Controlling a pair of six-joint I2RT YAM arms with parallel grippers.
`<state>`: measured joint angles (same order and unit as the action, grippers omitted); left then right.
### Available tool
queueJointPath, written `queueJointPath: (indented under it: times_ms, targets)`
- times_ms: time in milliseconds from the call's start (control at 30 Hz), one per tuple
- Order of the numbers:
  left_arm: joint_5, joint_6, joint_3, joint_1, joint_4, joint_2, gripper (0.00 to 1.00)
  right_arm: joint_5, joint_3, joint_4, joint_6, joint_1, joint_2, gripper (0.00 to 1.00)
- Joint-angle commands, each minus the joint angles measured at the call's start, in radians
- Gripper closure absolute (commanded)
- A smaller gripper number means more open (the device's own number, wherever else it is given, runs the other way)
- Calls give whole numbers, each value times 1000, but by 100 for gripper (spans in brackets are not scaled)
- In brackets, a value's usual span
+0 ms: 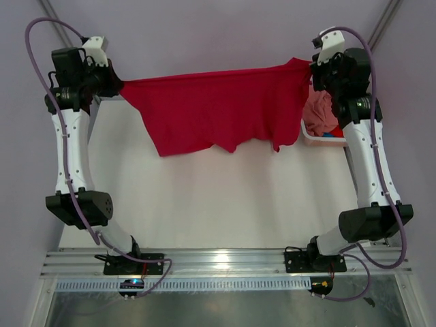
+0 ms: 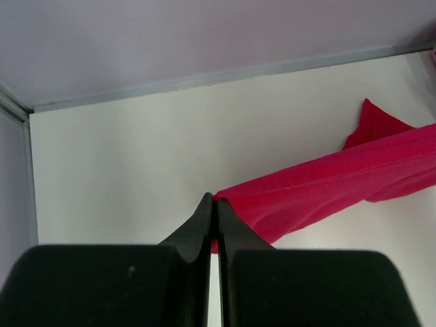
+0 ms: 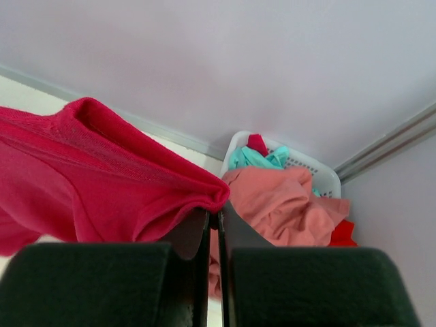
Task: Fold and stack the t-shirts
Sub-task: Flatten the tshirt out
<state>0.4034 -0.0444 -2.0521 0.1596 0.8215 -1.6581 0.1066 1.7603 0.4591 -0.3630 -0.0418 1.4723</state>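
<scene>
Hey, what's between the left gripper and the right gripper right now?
The bright red cloth t-shirt hangs spread between them, with the left gripper and right gripper each shut on one end of it. The top external view shows it.

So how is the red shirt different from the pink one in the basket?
The red t-shirt is stretched out wide; the pink t-shirt is scrunched in a heap. The red one is pinched at its ends by the left gripper and right gripper; the pink one just lies in the white basket. Both are soft cloth.
</scene>
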Motion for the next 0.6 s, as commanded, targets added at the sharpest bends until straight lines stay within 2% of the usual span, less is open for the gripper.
queueJointPath:
  times_ms: [0, 167, 367, 500, 567]
  targets:
    - [-147, 5, -89, 69, 7, -87, 100, -145, 116, -8, -17, 63, 95, 97]
    - [-158, 26, -249, 69, 36, -270, 100, -177, 280, 35, 16, 63, 256, 97]
    - [-150, 100, -284, 67, -77, -374, 100, -186, 388, -59, 108, 63, 401, 97]
    - [-158, 138, -402, 67, -97, -445, 100, -220, 528, -96, 108, 62, 493, 97]
    - [-172, 141, -450, 67, -104, -485, 100, -241, 545, -125, 70, 54, 514, 97]
